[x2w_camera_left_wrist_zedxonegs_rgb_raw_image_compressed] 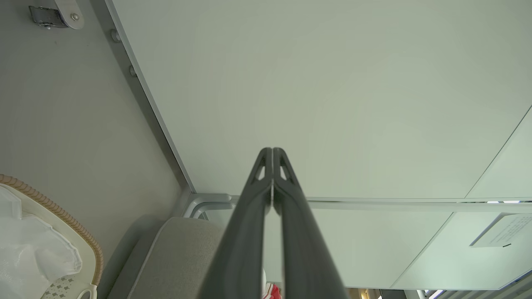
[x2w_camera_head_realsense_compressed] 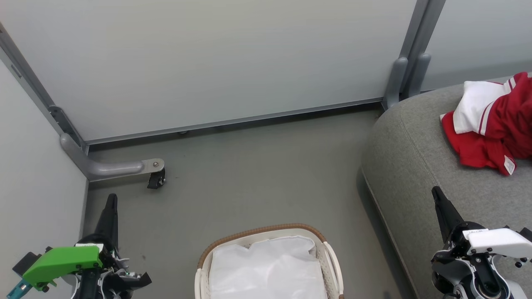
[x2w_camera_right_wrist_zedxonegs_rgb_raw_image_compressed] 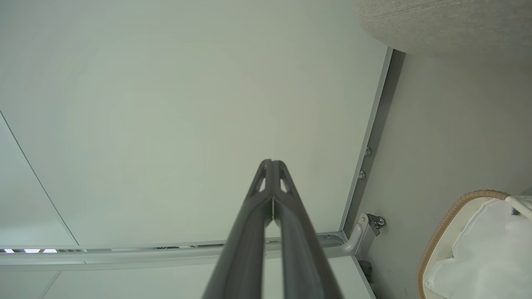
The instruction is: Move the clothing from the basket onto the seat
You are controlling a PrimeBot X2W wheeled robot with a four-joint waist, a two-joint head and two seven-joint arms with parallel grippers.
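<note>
While clothing [x2w_camera_head_realsense_compressed: 498, 133] lies on seat [x2w_camera_head_realsense_compressed: 415, 166], caster leg [x2w_camera_head_realsense_compressed: 120, 168] L of basket [x2w_camera_head_realsense_compressed: 266, 229].

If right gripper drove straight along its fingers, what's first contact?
Most likely the pale wall panel: the shut right gripper points squarely at it, with nothing between in the right wrist view. The sofa and basket sit off to the side of that line. Depth to the panel is unclear.

Just beside the matt dark right hand [x2w_camera_head_realsense_compressed: 436, 192], the seat [x2w_camera_head_realsense_compressed: 411, 166] is coarse matt grey cloth bearing soft red-and-white clothing [x2w_camera_head_realsense_compressed: 494, 124], while left of that hand the basket [x2w_camera_head_realsense_compressed: 266, 229] is smooth cream plastic with a woven brown rim and a crinkled white cloth liner [x2w_camera_head_realsense_compressed: 266, 265].
</note>
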